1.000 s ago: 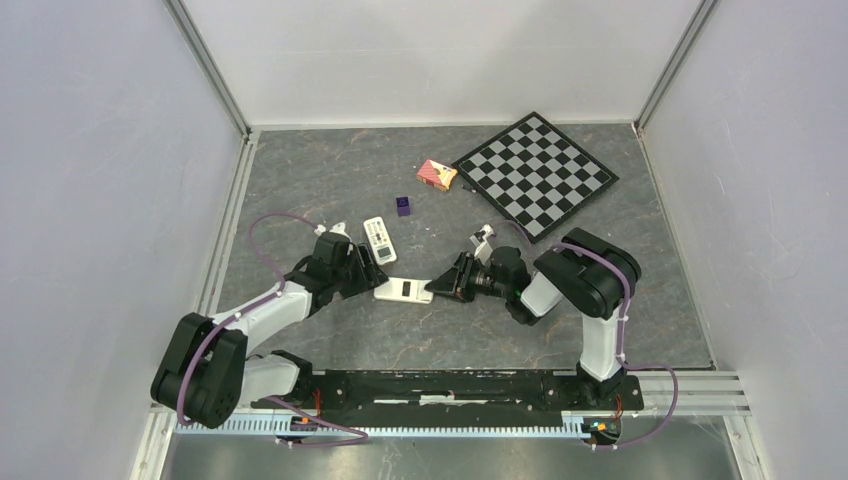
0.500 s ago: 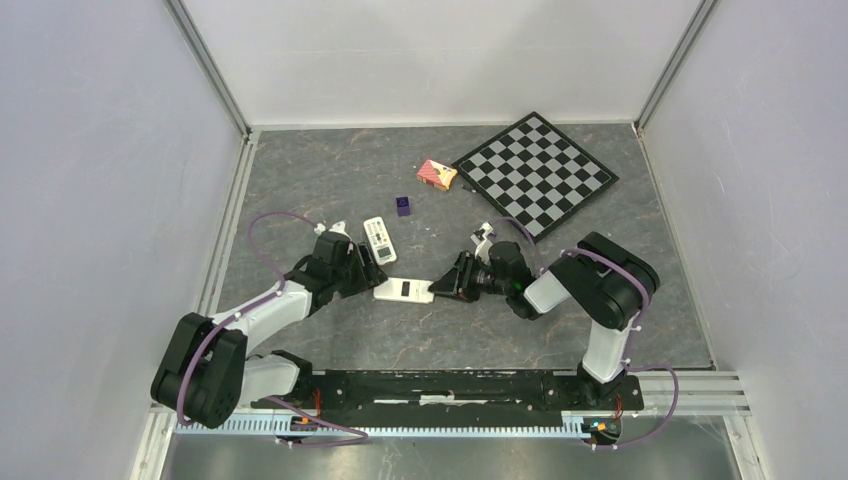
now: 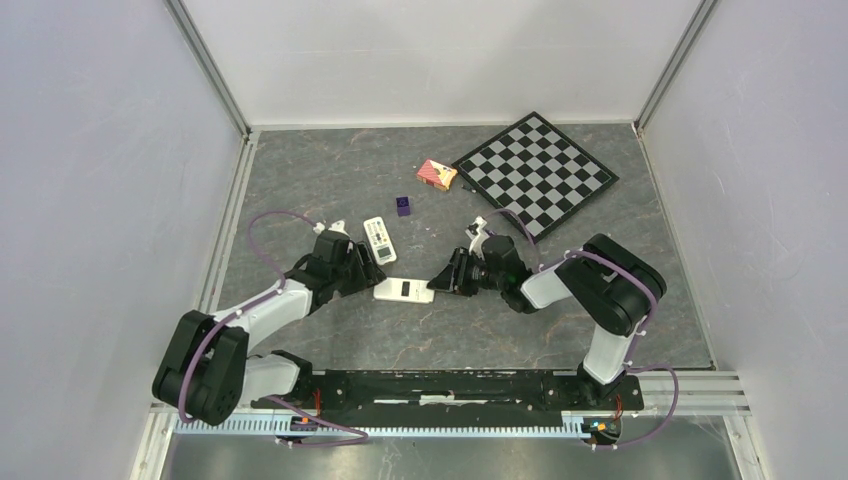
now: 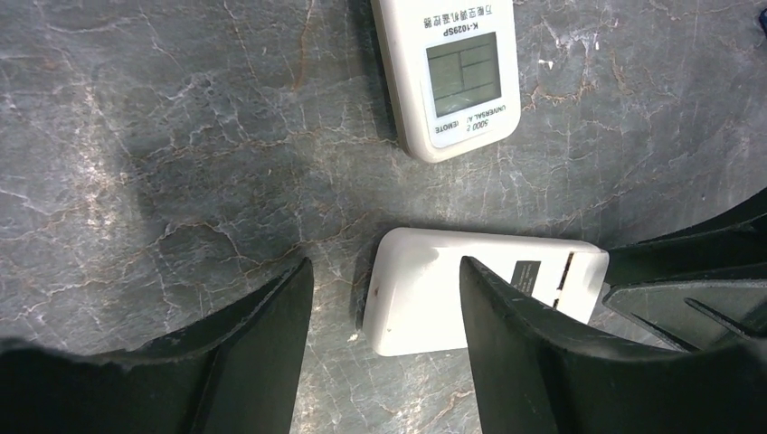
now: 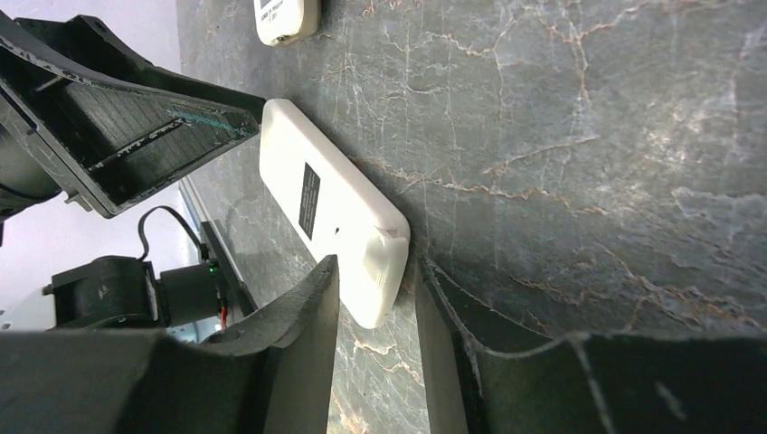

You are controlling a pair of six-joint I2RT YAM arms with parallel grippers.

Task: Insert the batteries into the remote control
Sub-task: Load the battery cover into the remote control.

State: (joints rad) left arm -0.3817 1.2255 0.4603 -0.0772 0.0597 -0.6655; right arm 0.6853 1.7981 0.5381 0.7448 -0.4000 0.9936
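Right wrist view: right hand (image 5: 375, 264) straddles near end of remote control (image 5: 317, 194); cannot tell if clenched. Long axis runs to left hand (image 4: 384, 267), released, at far end.

Both arms reach low and inward (wrists nearly facing); left gripper (image 4: 387, 267) jaws spread wide; right gripper (image 5: 375, 267) jaws narrower, parted.

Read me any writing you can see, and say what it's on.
"K-1029SP" on the face-up remote, upside down in the left wrist view.
"UNIVERSAL" and "5000" on the same remote.
Chinese characters beside them: too blurred.
Dark label on the white-backed remote: too small to read.
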